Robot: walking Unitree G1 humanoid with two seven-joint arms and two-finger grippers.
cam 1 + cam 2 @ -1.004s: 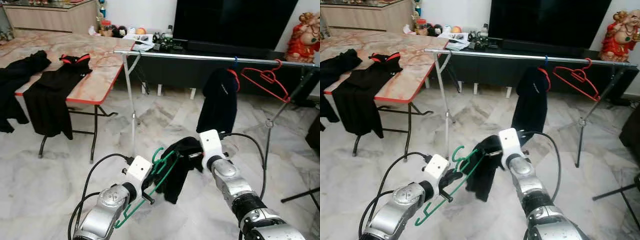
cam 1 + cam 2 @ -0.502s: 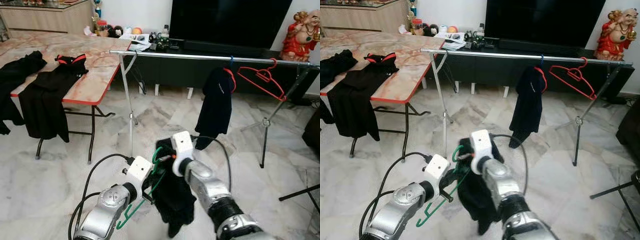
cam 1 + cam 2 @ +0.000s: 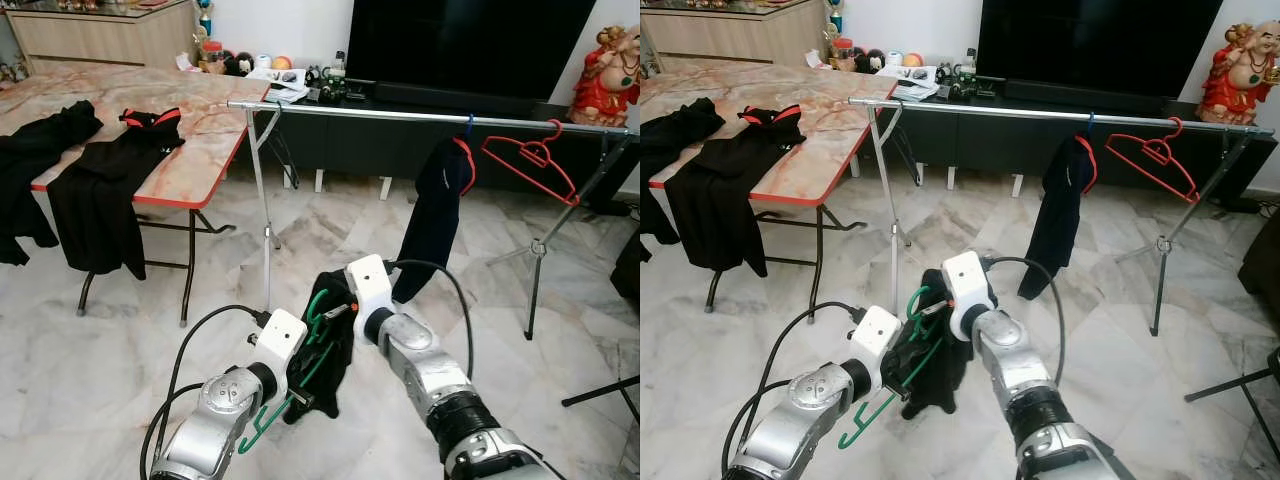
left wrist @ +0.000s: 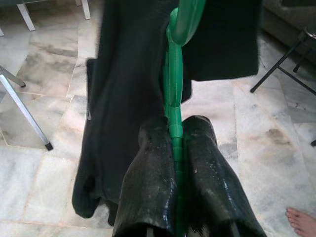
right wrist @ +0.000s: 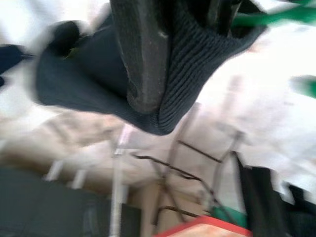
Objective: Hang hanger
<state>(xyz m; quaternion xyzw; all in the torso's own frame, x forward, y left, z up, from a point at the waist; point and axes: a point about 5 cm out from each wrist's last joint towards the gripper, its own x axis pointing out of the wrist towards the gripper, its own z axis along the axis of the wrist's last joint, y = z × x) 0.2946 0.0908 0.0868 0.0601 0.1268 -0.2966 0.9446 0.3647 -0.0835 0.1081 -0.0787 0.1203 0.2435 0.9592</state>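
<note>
Clamping the green hanger (image 4: 174, 94), left fingers (image 4: 148, 182) hold; right fingers (image 5: 143, 54) moved the black garment (image 3: 325, 350) sideways.

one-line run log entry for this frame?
left gripper shut on green hanger | right gripper shut on dark garment | rail ahead, not reached

Home living room, marble floor (image 3: 120, 350), large television (image 3: 470, 45), folding table (image 3: 190, 170), clothes rail (image 3: 420, 116)

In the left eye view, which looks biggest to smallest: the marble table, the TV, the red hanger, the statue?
1. TV
2. Marble table; much the same as the TV, both cropped
3. Red hanger
4. Statue; nearly matches the hanger
</note>
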